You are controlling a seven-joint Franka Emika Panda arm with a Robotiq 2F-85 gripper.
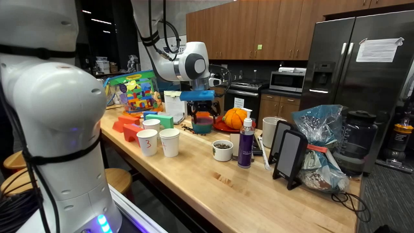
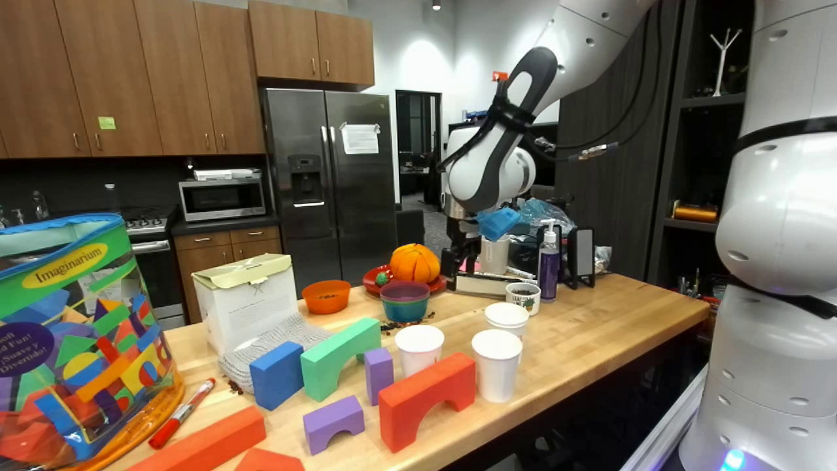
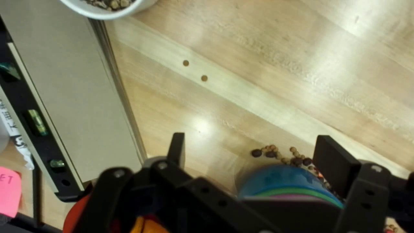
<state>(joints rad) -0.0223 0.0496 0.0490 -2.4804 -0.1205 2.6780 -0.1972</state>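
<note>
My gripper [image 1: 204,119] points down over the counter, its fingers spread wide with nothing held. In the wrist view a stack of nested bowls [image 3: 284,178], blue, green and pink, shows low between the fingers, partly hidden by the gripper. In an exterior view the stack [image 2: 405,302] stands upright, with the gripper [image 2: 460,265] up and to its right. Whether any finger touches it I cannot tell. Loose beans [image 3: 273,152] lie along its edge. An orange pumpkin [image 1: 235,118] rests on a red plate [image 2: 374,280] close by. An orange bowl [image 2: 327,301] sits beyond the stack.
A white cup of dried bits [image 1: 222,154], a purple pump bottle [image 1: 245,147] and black speakers [image 1: 289,158] stand on the counter. Nearer the base are white paper cups [image 1: 148,144] and foam blocks [image 2: 425,399]. A grey box [image 3: 77,90] lies beside a level [image 3: 27,100].
</note>
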